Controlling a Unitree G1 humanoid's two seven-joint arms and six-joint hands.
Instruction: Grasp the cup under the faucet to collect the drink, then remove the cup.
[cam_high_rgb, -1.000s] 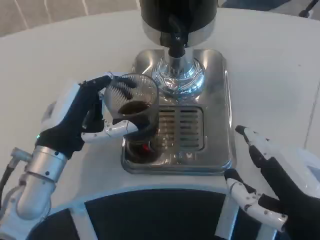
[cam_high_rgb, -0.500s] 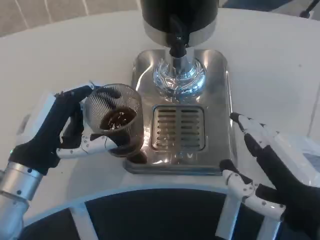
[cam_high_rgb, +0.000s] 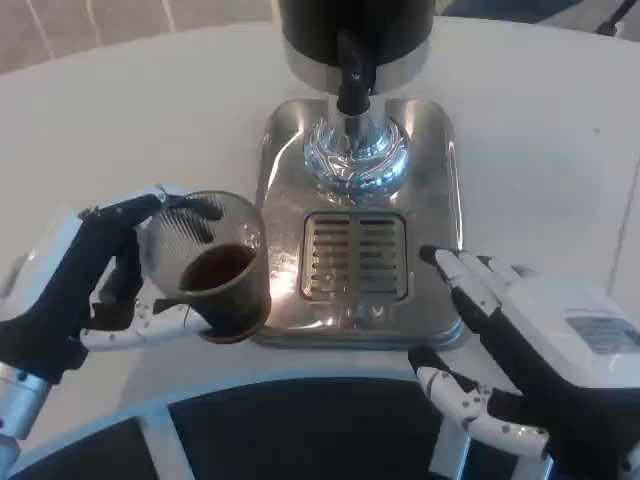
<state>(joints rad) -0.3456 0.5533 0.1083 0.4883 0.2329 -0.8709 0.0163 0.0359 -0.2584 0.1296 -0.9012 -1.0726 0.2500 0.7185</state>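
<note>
Nearest me a dark curved band (cam_high_rgb: 300, 420) with a pale rim crosses the bottom of the view, and both my hands sit just above it. My right hand (cam_high_rgb: 530, 350) lies at the lower right with its fingers spread apart and nothing in them; its fingertips (cam_high_rgb: 440, 262) reach the right front edge of the steel drip tray (cam_high_rgb: 440, 150). A second ago that hand sat lower and further right, so it has come in toward the tray.

My left hand (cam_high_rgb: 95, 290) is at the lower left, wrapped around the ribbed clear cup (cam_high_rgb: 205, 265), fingers behind it and thumb under its near side. The cup holds dark drink and leans a little. It now hangs off the tray's left front corner, over the white table (cam_high_rgb: 120, 110). A second ago it was over the left edge of the slotted grate (cam_high_rgb: 356, 255), nearer the faucet (cam_high_rgb: 350, 75); since then I have carried it left and toward me.

To the left of the cup my left hand fills the space over the table; to its right the tray's rim stands just beside it. The grate lies in the tray's middle, uncovered, well apart from the cup. Beyond it rises the shiny chrome base (cam_high_rgb: 355, 150) of the dispenser, with the black faucet above. The white tabletop curves away behind, and a pale tiled floor (cam_high_rgb: 100, 25) shows at the far top left.
</note>
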